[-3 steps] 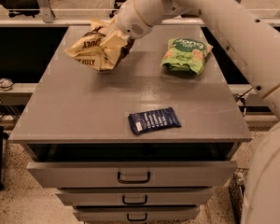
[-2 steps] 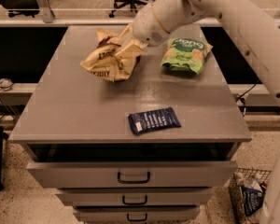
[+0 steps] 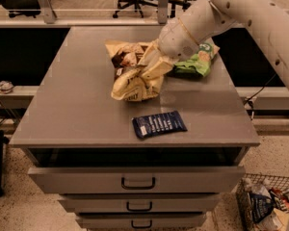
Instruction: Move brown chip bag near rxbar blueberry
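Cabinet top [image 3: 77,105]: claw [image 3: 153,67] above centre, clamping brown chip bag [image 3: 131,81].

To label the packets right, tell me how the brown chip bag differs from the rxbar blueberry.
The brown chip bag is far bigger than the rxbar blueberry. The bag is crumpled, brown and cream; the bar is flat, rectangular, dark blue. The end effector, over the middle of the table, grips the bag; the bar lies free near the front edge. Both are snack wrappers over the same grey table.
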Controlling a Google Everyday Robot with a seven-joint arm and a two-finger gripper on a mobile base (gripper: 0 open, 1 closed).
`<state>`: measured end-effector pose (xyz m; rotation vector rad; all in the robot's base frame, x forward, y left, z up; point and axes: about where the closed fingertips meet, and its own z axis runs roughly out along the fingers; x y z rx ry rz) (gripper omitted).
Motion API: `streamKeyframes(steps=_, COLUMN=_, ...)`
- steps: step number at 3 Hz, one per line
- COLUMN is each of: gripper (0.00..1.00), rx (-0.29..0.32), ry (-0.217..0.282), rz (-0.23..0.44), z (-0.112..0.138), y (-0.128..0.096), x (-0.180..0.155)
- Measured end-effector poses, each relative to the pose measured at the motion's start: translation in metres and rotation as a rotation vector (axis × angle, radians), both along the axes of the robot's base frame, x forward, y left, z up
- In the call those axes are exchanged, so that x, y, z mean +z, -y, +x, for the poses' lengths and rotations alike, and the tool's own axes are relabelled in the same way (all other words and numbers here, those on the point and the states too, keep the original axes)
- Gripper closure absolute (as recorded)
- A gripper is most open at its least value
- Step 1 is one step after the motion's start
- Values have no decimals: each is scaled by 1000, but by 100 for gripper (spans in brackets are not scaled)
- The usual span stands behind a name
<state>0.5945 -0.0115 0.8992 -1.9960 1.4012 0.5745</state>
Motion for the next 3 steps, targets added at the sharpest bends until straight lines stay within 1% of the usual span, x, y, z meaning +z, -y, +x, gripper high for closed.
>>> streamKeyframes(steps=1, gripper=85, rx=94, ry=-18, rz=-19, z=-14, y=13, x=-9)
streamKeyframes(steps=2, gripper=61, rx=162, ry=-25, rz=-25, z=-25, y=19, x=-12)
streamKeyframes(steps=3, gripper=38, rx=201, ry=-18, rz=-25, z=-29, y=17, x=-10)
